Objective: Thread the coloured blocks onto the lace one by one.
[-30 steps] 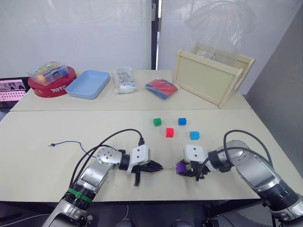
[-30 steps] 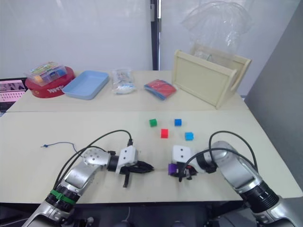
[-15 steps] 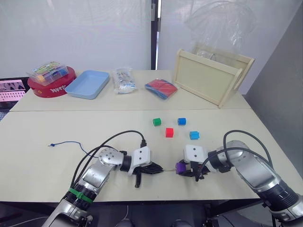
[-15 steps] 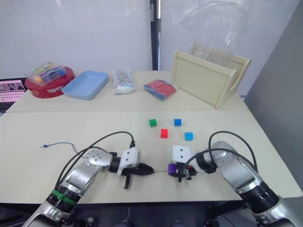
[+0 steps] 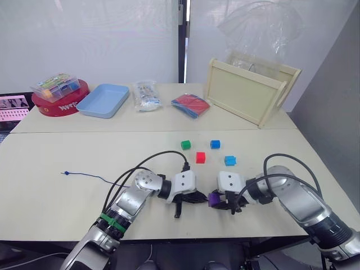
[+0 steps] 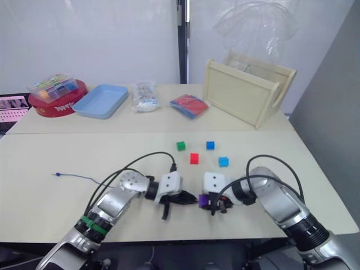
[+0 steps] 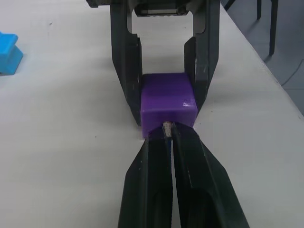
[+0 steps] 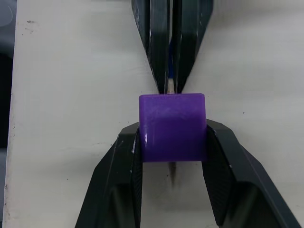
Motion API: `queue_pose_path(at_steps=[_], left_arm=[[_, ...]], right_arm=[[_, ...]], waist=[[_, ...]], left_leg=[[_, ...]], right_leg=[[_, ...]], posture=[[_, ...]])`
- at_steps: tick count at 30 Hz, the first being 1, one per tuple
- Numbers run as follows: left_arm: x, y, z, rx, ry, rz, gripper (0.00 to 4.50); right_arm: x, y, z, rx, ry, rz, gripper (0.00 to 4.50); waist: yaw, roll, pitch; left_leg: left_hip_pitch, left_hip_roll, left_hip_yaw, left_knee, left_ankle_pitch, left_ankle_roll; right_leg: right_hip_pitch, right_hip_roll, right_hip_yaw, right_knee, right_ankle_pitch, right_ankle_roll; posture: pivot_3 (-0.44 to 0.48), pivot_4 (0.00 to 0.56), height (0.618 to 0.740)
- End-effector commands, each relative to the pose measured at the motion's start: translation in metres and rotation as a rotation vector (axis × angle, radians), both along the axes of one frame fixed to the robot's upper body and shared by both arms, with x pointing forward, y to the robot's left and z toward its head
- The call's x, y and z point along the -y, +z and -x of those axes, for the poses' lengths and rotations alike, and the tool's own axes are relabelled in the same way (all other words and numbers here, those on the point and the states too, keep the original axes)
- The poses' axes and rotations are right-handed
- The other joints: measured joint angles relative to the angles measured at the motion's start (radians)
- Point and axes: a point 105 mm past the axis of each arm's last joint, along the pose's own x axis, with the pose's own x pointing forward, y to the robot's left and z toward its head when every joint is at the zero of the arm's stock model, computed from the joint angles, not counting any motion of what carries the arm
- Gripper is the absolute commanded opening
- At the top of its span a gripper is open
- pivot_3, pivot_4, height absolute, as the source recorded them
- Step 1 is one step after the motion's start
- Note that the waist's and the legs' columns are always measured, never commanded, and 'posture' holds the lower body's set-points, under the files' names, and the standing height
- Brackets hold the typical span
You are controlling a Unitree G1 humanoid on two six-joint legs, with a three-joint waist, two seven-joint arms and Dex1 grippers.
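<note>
At the worktop's six o'clock edge, the right end effector clamps the small purple plastic cube. The left end effector, pinched together on the thin dark blue lace, has pushed its pale tip through the cube. A slight misalignment could bend the tip or push the cube askew.

You had a cream table carrying four small plastic cubes, green, red, dark blue, light blue, plus a thin blue lace.
</note>
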Motion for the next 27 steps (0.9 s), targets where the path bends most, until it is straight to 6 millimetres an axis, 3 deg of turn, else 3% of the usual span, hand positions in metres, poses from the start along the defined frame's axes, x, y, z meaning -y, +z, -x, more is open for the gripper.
queue_pose_path(at_steps=[1,4,5,11,19,27], left_arm=[[0.013,0.015,-0.001,0.058,-0.020,0.040,0.00],[0.012,0.017,0.000,0.005,-0.016,0.060,0.00],[0.010,0.018,0.001,-0.007,-0.017,0.061,0.70],[-0.010,0.024,-0.002,-0.001,0.020,0.042,2.64],[-0.050,0.015,-0.007,0.064,0.064,-0.056,2.65],[-0.038,0.015,-0.005,0.074,0.038,0.004,2.65]], right_arm=[[-0.002,-0.011,0.003,-0.029,-0.006,0.019,1.18],[-0.002,-0.012,0.003,-0.039,-0.011,0.014,1.18],[-0.002,-0.012,0.004,-0.043,-0.012,0.011,1.18],[-0.004,-0.012,0.002,-0.041,-0.010,0.008,1.18],[-0.007,-0.013,0.001,-0.040,0.000,0.005,1.18],[-0.007,-0.012,0.000,-0.032,-0.004,0.002,1.18]], waist=[[0.002,0.000,0.000],[0.003,0.000,0.000],[0.003,0.000,0.000],[-0.002,0.000,0.000],[-0.009,0.000,0.000],[-0.012,0.000,0.000]], left_leg=[[0.000,0.000,0.000,0.000,0.000,0.000],[0.000,0.000,0.000,0.001,0.000,0.000],[0.000,0.000,0.000,0.001,0.000,0.000],[0.001,0.000,0.000,0.001,0.000,0.000],[0.001,0.002,0.000,0.000,0.000,0.000],[0.001,0.002,0.000,0.000,0.000,0.000]], right_leg=[[0.000,0.000,0.000,0.000,0.000,0.000],[0.001,0.000,0.000,0.000,0.000,0.000],[0.001,0.000,0.000,0.000,0.000,0.000],[0.001,0.000,0.000,0.000,0.000,0.000],[0.001,0.001,0.001,0.000,0.000,0.000],[0.001,0.002,0.000,0.001,0.000,0.000]], posture=[[0.000,0.150,0.740],[0.000,0.150,0.740],[0.000,0.150,0.740],[0.000,0.150,0.740],[0.000,0.150,0.740],[0.000,0.150,0.740]])
